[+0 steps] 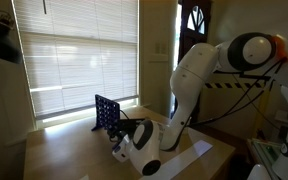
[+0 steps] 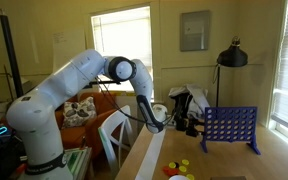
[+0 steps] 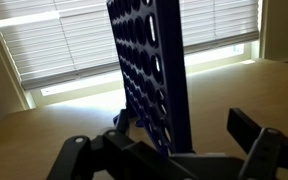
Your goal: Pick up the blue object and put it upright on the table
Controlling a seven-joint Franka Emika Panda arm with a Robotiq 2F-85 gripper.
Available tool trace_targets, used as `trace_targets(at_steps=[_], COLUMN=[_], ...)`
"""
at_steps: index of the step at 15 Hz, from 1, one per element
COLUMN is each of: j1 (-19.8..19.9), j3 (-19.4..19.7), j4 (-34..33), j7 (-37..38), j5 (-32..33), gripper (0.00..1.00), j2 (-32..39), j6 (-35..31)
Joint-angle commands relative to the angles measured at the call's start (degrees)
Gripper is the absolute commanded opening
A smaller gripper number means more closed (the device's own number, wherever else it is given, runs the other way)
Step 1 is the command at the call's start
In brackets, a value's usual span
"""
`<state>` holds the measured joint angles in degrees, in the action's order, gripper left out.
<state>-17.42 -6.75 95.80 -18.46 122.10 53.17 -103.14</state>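
On the table [image 1: 72,157], near the blinds [image 3: 54,40], the rack [image 1: 107,113] stands upright on its short legs, its holed face vertical in both exterior views. The gripper [image 2: 191,123] sits low just beside it. In the wrist view the claw is spread wide, one finger [image 3: 76,150] far to one side of the rack's thin edge and the other well off to the opposite side, so it appears to hold nothing. Whether either pad touches the plastic cannot be told.

The placing looks all but done, and what remains is a clean retreat. The rack is wide and thin with a small footing, so it would likely tip at a light knock. The jaws should be kept fully apart and the arm drawn straight back along the line of the thin edge. It should rise only once both fingers are clear, without swinging sideways across the face.
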Motion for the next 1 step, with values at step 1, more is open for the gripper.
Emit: trace_targets(at_steps=[1], j1=[-0.43], j3=[0.43], j4=[-0.16], j7=[0.07], j5=[-0.32], gripper=[1.00], j2=[0.07], j6=[-0.18])
